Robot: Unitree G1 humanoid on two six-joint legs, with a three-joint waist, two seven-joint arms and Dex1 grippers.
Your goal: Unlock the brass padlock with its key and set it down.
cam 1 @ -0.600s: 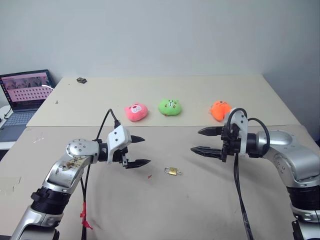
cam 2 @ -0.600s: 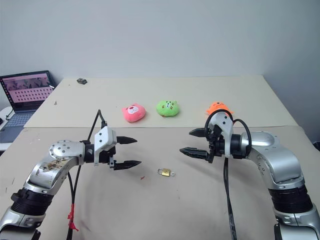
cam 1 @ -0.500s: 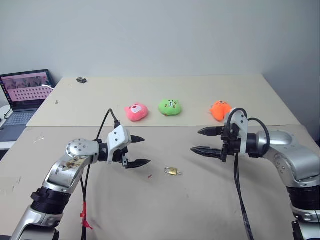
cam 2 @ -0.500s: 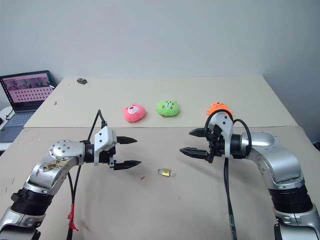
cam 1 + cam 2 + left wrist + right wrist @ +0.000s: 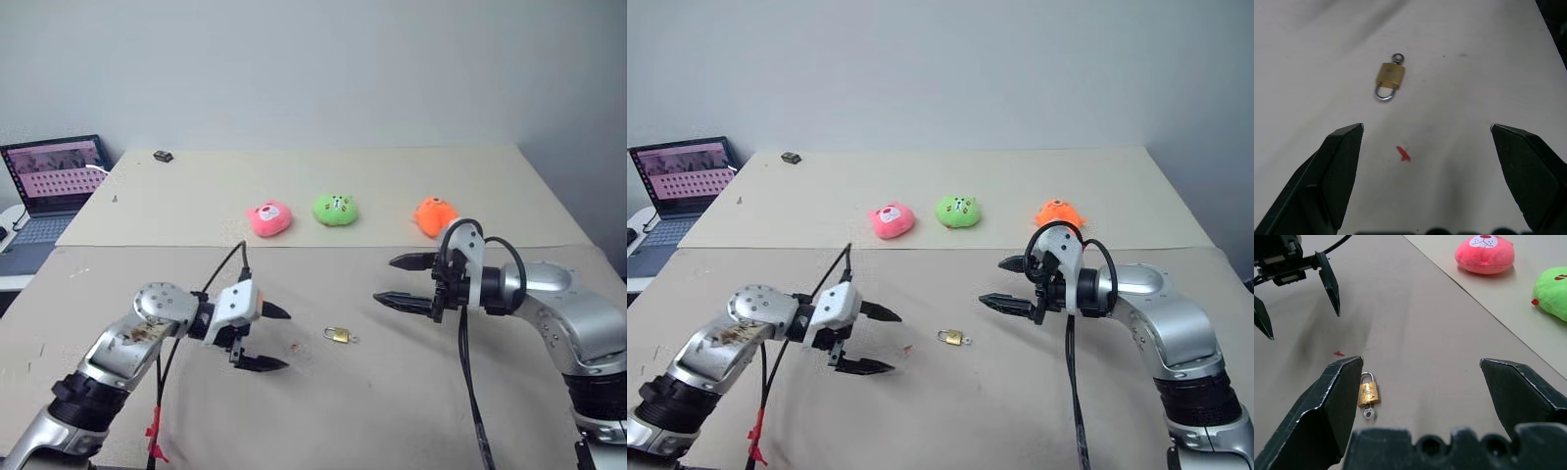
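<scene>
Down drops the left gripper, lower and nearer the brass padlock than a moment ago, fingers spread wide, gripping nothing. Right gripper hangs wide apart too, empty. Padlock lies flat on the table between them, key at its base.

Three plush toys sit in a row on the far table: pink left, green middle, orange right. An open laptop stands far left, a small dark object lies at the far edge, and a red scrap lies on the near surface.
</scene>
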